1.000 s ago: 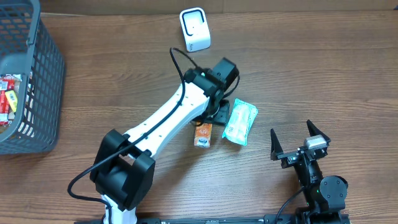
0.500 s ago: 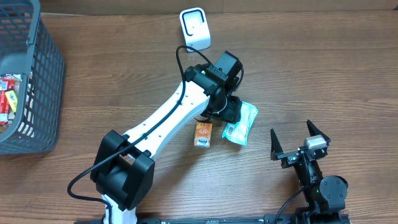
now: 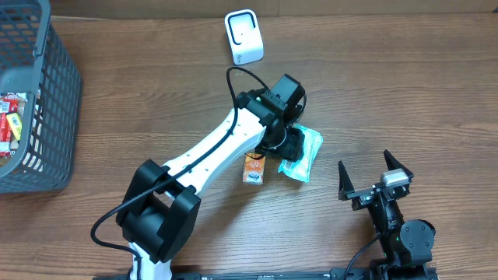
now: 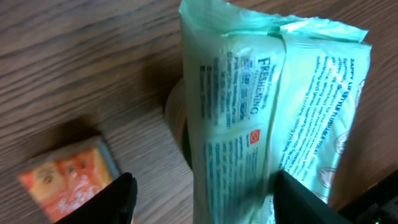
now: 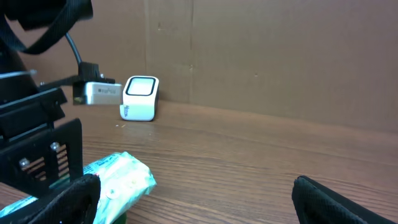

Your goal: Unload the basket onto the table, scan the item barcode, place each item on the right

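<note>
Green packet (image 4: 249,124) sits between the downturned left fingers (image 4: 119,198).

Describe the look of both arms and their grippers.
The left arm has white shells between black joints, with a black cable looping along it; the left gripper is black. The right arm is black throughout, with a pale grey block at the wrist; the right gripper has two flat, pointed black fingers.

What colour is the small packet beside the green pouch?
The small packet is orange, best seen from the left wrist.
</note>
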You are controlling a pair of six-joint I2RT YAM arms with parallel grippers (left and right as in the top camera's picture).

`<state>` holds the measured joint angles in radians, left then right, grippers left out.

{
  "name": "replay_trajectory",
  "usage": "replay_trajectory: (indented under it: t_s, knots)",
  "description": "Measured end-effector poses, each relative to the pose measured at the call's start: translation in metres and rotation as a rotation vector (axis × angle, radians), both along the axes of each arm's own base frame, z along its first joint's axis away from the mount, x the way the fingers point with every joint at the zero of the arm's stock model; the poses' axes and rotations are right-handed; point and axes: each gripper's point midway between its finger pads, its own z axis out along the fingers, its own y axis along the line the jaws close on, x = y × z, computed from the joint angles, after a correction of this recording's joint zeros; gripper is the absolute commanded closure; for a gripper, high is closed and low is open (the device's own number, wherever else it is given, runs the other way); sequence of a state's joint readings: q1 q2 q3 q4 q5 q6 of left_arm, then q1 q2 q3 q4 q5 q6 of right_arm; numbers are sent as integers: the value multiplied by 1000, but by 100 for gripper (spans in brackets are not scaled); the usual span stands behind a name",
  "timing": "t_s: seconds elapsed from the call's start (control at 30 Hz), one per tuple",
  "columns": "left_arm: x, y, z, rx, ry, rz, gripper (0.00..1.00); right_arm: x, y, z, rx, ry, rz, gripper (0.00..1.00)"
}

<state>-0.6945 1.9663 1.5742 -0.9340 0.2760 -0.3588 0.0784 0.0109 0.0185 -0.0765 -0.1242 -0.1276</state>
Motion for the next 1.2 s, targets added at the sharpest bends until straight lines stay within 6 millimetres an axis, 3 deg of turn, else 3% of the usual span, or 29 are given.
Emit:
replay_trajectory:
  t_s: [0.07,0.13,0.27,0.63,0.77,0.9,1.03,1.2]
  knots:
    - [-2,-3,-2,-21,8,-6,59,0,0,0,0,0,0,0]
    - [-3,-6,-1,-39,12,-11,77,0,0,0,0,0,0,0]
    - [-6,-13,2,-71,23,-26,96,0,0,0,0,-1,0,0]
    - [-4,-17,13,-106,31,-28,96,0,0,0,0,0,0,0]
    - [4,-24,31,-176,32,-26,96,0,0,0,0,0,0,0]
    - [21,-31,62,-278,13,-21,96,0,0,0,0,0,0,0]
    - [38,-23,74,-312,-4,11,96,0,0,0,0,0,0,0]
    - [45,2,68,-270,21,57,96,0,0,0,0,0,0,0]
